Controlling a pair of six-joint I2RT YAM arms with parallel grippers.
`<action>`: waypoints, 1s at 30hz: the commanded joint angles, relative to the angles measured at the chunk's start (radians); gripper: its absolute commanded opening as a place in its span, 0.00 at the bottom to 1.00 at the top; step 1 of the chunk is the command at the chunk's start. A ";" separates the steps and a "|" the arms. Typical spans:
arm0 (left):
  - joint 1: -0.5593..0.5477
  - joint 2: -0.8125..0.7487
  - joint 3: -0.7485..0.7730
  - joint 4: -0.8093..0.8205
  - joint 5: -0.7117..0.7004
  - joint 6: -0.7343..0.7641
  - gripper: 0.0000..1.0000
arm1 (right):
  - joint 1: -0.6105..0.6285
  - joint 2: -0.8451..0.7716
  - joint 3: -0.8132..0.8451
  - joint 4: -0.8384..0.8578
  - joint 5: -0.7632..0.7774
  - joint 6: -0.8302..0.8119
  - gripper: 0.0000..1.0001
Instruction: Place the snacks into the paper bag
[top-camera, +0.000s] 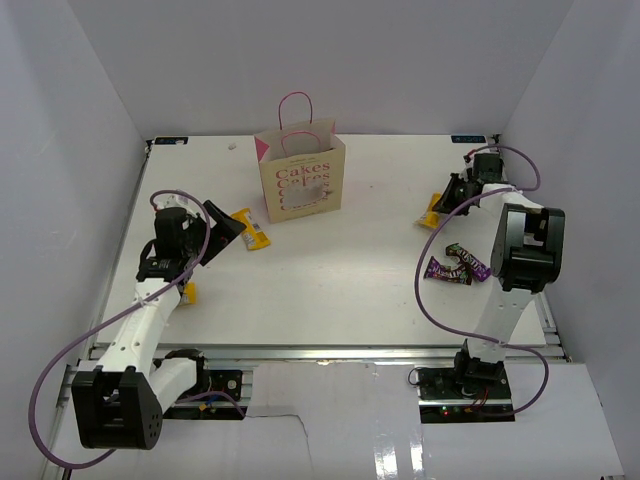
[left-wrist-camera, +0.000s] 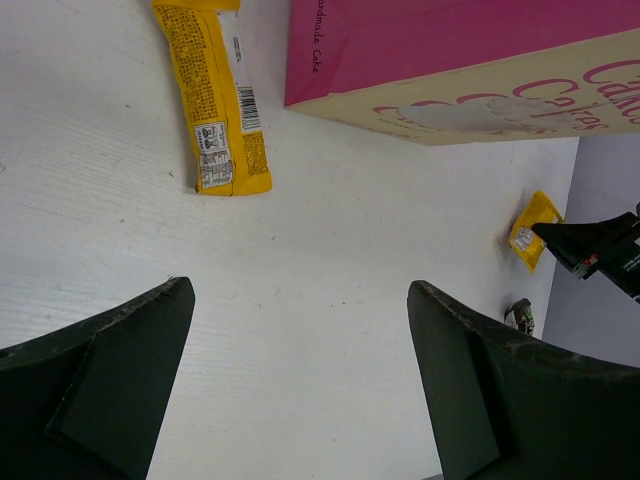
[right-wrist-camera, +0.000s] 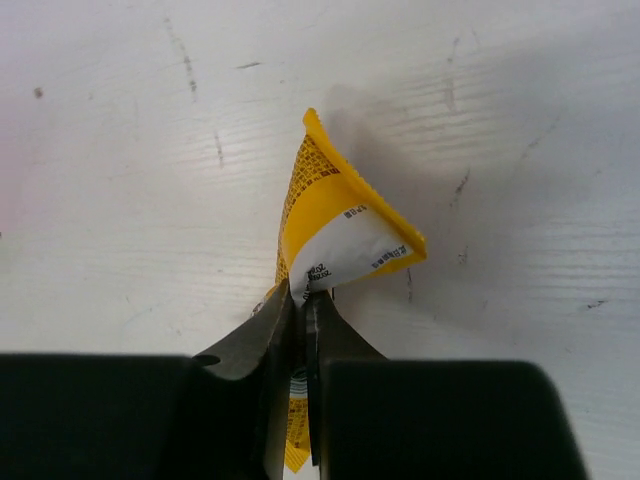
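Currently the right claw (right-wrist-camera: 305, 300) is clamped on a yellow bar (right-wrist-camera: 340, 220). Its fingers are pinched tight on the middle of the wrapper. The bar sticks out on both sides of the tips, folded and tilted up off the table (right-wrist-camera: 120, 150).

From the top camera this claw sits at the far right of the table. The paper bag (top-camera: 301, 180) is well apart from it, off to its left. The bag stands upright with its handles up and the "Cakes" face toward the arms.

Two dark purple candy packets (top-camera: 458, 265) lie behind the right claw, back toward its base and just beside the arm's big link. They are close together; I cannot tell whether they overlap.

The left claw (left-wrist-camera: 298, 300) has its fingers wide apart with nothing between them, only bare table. A second yellow bar (left-wrist-camera: 212, 110) lies flat ahead of the left finger, label side up, not touching the claw. The bag's pink side is ahead and to the right of this claw, just beyond that bar. Bar and bag are near each other but apart.

A third yellow bar (top-camera: 188, 291) lies behind the left claw, right beside the forearm and partly hidden by it.

The left wrist camera also catches the right claw's bar far ahead on the right.
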 joint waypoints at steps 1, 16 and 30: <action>0.003 0.002 0.018 -0.004 0.011 0.009 0.98 | 0.005 -0.105 -0.036 0.069 -0.087 -0.128 0.08; 0.004 -0.014 -0.033 0.084 0.076 0.023 0.98 | 0.460 -0.189 0.569 0.040 -0.337 -0.902 0.08; 0.003 -0.102 -0.079 0.045 0.076 0.022 0.98 | 0.634 0.040 0.789 0.138 -0.239 -0.965 0.09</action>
